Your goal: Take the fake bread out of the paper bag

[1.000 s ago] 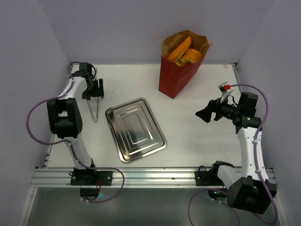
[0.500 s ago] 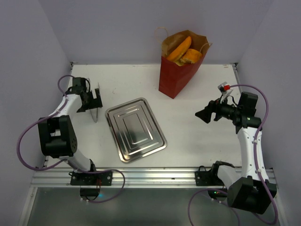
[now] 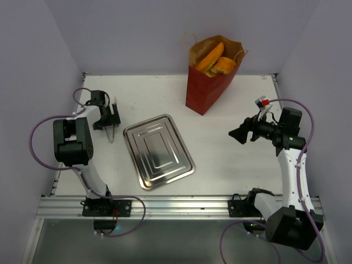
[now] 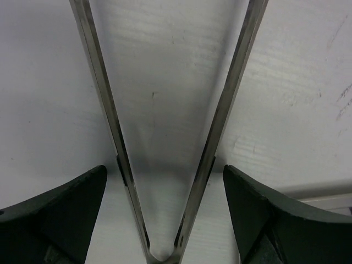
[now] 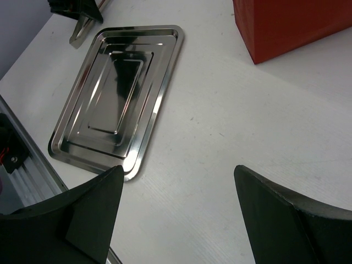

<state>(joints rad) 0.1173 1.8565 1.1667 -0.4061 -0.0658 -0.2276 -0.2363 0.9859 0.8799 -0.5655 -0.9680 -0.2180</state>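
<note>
Red paper bag (image 3: 202, 91) stands at 1 o'clock from the tray (image 3: 159, 151), fake bread (image 3: 212, 56) poking out of its top. The left claw (image 4: 164, 176) is spread wide around the tongs (image 4: 223, 118) at 10 o'clock, and the right claw (image 5: 177, 171) is spread wide too at 3 o'clock

At the back, bread (image 3: 212, 57) in the bag (image 3: 203, 92) — tray (image 3: 159, 152) before it, tongs (image 3: 111, 132) left.
</note>
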